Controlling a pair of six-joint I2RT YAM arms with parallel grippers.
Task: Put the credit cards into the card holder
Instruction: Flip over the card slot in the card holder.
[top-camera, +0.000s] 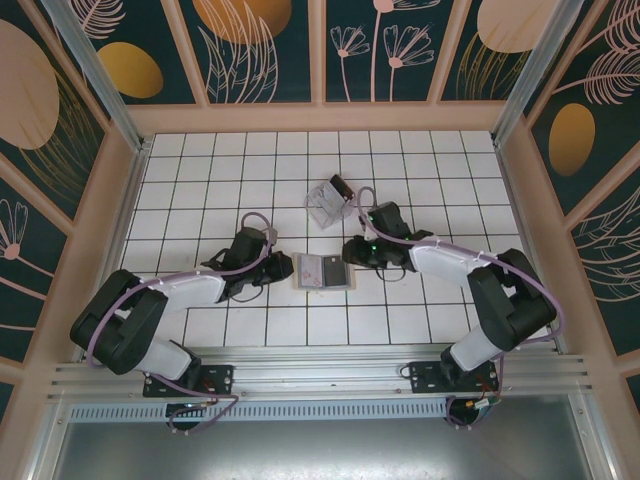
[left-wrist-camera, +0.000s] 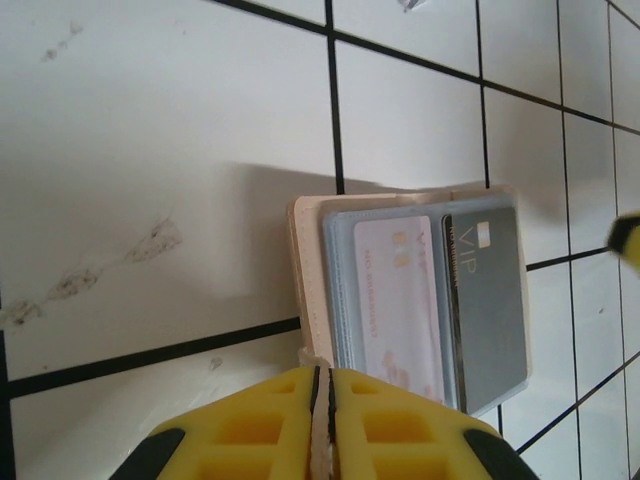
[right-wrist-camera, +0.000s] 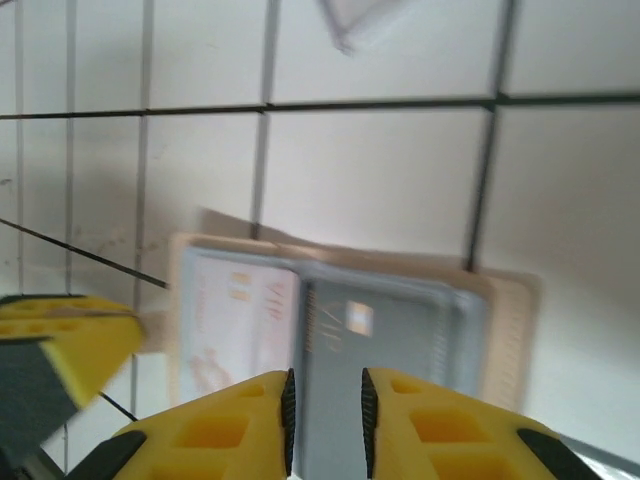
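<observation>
The dark grey shiny card (left-wrist-camera: 490, 320) says "VIP" near one end. The pale whitish card (left-wrist-camera: 400, 300) beside it shows a faint "VIP" too. Its small orange print is too blurry to read.

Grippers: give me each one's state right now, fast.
Left gripper: shut on the edge of the flat tan card holder.
Right gripper: open by a narrow gap, holding nothing, at the dark grey card.
</observation>
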